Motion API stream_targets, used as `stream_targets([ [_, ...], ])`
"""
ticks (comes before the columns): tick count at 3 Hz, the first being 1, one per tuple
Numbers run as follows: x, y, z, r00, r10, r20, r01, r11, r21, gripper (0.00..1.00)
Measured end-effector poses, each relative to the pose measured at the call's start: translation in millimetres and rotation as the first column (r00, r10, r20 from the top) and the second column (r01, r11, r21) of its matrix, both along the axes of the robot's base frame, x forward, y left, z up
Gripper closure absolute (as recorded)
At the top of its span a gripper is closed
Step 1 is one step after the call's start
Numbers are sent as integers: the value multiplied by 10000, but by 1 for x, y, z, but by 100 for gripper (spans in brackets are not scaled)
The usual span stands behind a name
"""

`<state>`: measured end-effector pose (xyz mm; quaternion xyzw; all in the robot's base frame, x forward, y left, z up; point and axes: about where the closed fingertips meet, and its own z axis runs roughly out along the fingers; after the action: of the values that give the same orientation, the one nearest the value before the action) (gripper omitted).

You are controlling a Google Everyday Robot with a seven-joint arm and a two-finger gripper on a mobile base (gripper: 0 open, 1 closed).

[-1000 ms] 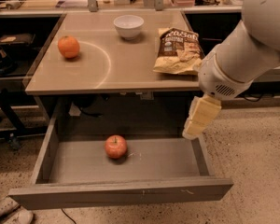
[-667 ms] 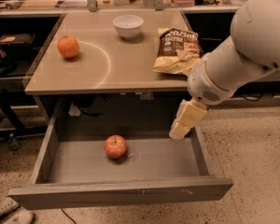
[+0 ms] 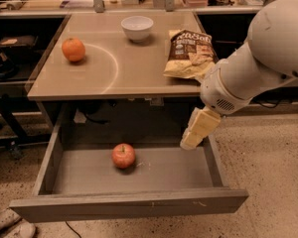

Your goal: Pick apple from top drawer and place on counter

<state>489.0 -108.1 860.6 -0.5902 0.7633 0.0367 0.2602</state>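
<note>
Camera view: apple [image 3: 123, 155] sitting in open top drawer [image 3: 129, 205], roughly mid-floor, stem up. Gripper [image 3: 191, 140] hangs over drawer's right side, just below counter [image 3: 139, 68] edge, well apart from apple. Open or closed? Can't tell tbh. Orange [image 3: 73, 49], bowl [image 3: 137, 27], chip bag [image 3: 188, 53] up on counter.

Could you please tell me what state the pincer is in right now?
Pincer: cannot be told whether open or closed; it hangs over the right end of the top drawer, apart from the apple.
</note>
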Motion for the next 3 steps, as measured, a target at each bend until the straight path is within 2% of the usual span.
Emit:
stream_targets([
  [1, -10, 20, -43, 9993, 170, -336, -160, 9994, 296, 0],
  [3, -4, 83, -141, 9923, 955, -785, -881, 9918, 928, 0],
])
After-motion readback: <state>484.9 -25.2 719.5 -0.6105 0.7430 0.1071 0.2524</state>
